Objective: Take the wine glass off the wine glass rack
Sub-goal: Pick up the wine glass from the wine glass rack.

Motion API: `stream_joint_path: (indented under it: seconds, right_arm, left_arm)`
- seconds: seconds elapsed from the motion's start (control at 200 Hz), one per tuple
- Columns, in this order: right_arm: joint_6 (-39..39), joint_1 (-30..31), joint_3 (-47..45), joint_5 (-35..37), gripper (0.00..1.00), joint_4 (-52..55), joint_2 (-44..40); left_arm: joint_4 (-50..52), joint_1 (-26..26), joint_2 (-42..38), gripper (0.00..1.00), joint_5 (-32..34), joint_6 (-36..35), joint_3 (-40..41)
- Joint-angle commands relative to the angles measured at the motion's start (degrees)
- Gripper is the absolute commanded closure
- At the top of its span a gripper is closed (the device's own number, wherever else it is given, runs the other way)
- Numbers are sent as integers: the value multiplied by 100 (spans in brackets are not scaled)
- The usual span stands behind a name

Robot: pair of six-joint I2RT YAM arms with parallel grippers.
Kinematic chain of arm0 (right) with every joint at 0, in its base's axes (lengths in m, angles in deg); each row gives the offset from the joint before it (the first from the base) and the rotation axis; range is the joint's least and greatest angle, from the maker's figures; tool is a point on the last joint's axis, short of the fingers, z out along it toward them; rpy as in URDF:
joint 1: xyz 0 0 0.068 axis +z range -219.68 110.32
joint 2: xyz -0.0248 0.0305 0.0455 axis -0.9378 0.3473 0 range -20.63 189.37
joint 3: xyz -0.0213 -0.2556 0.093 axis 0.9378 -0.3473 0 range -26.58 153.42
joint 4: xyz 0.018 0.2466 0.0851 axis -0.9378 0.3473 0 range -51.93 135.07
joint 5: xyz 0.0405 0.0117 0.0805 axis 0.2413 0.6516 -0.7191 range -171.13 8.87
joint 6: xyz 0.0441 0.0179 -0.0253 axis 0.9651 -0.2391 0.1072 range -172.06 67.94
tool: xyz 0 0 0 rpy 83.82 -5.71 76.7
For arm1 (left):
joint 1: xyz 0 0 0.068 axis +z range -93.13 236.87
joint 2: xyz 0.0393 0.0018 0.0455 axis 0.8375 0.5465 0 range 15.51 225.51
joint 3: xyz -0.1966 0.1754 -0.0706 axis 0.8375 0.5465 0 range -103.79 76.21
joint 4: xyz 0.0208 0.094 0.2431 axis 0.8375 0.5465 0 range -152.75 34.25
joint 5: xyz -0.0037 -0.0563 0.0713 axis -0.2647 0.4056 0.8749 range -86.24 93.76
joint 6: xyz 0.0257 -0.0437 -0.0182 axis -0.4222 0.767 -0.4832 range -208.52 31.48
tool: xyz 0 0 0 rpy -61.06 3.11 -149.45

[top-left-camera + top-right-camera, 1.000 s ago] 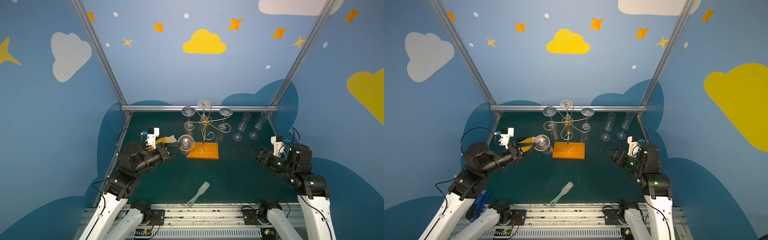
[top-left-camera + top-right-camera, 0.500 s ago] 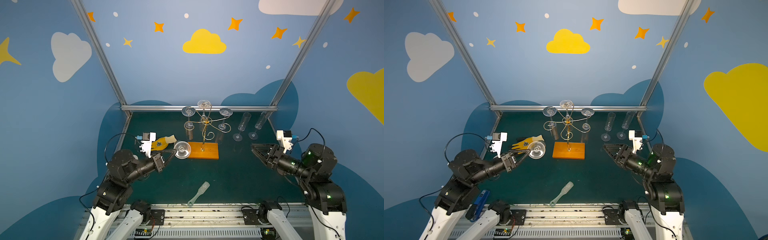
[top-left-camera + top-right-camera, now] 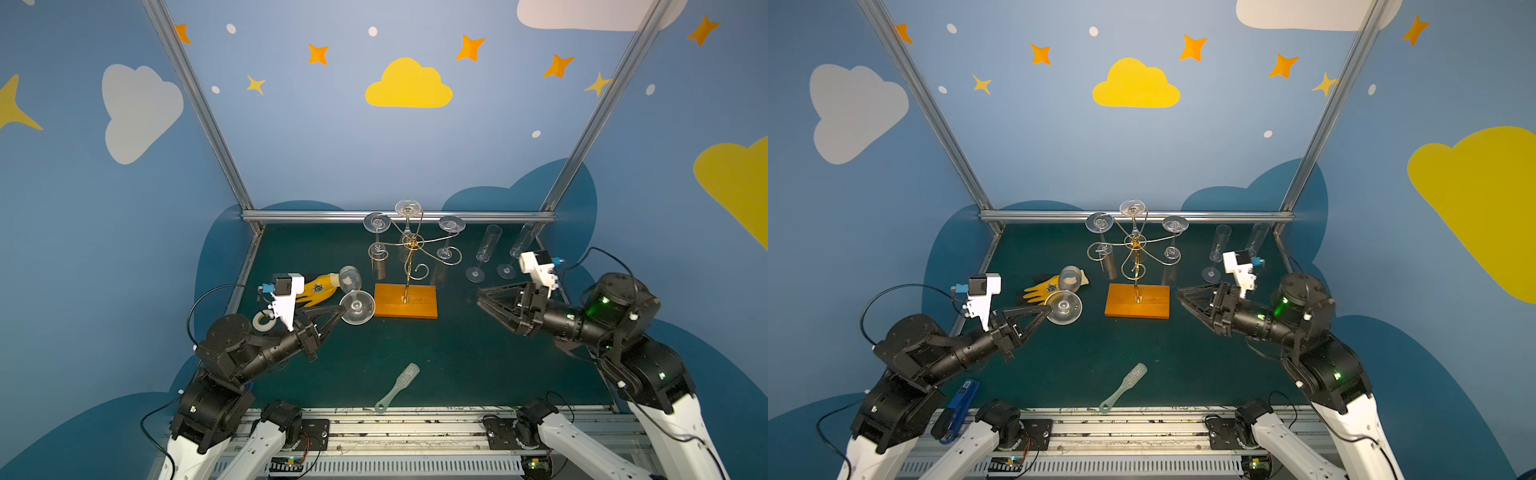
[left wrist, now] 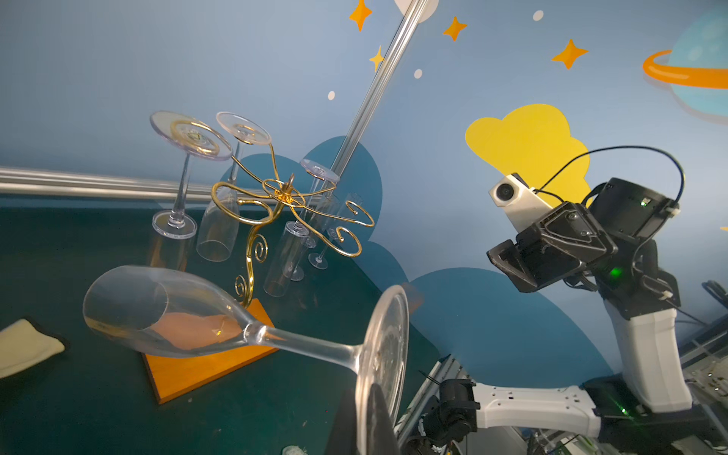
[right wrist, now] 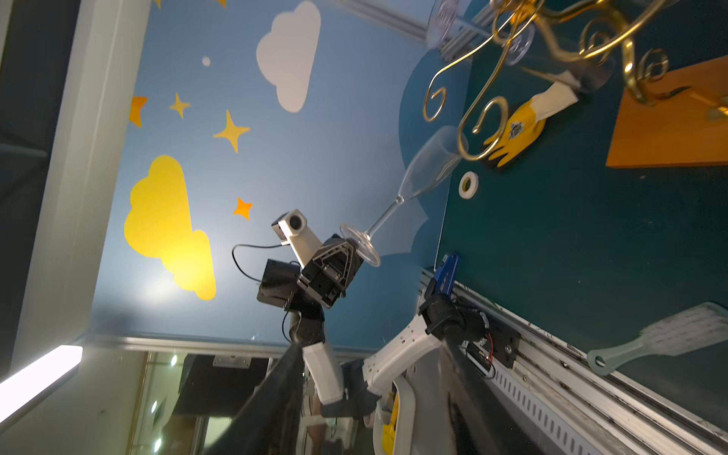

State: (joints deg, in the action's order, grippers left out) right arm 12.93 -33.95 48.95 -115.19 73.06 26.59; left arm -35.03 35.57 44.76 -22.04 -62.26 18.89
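The left jaws pinch the glass (image 4: 252, 333) by its foot (tilted, clear of the rack (image 3: 405, 302)); right jaws stand parted.

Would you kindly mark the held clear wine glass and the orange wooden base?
Clear wine glass (image 4: 157, 311): left wrist view, on its bowl.
Orange wooden base (image 3: 422, 308): a top view, its bare top.
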Motion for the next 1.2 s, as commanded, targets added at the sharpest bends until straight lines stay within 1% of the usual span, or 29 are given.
stream_joint_path:
  seconds: [0.0,0.065,0.145,0.29,0.516,0.631,0.801,0.921,1.191]
  right_arm:
    - [-469,1026,493,1073,43,-275,734]
    - [-624,1414,919,1049,40,-256,1258]
    - [-647,1635,1297,961,38,-301,1771]
    - [-480,1719,1406,762,38,-753,2248]
    - [-338,1881,1798,409,38,-1090,2979]
    - [-288,1960,1983,309,38,-1195,3272]
    - [3,2007,2046,67,39,-1677,3601]
    - [27,2088,2256,-37,41,-1645,3848]
    - [197,2211,2344,-147,48,-1831,4182]
  left_arm:
    - [-354,-10,-60,97,110,-562,-180]
    - [-436,-9,-45,97,128,-698,-206]
    - [-502,-6,-17,97,124,-860,-258]
    - [-651,-10,-88,97,105,-1184,-266]
    - [-660,-7,-167,97,67,-1669,-331]
    - [-677,-15,-171,97,-25,-1798,-332]
    - [-716,-12,-178,97,-100,-1900,-297]
    - [-698,-12,-192,97,-128,-1988,-289]
    - [-719,-14,-146,97,-131,-2145,-264]
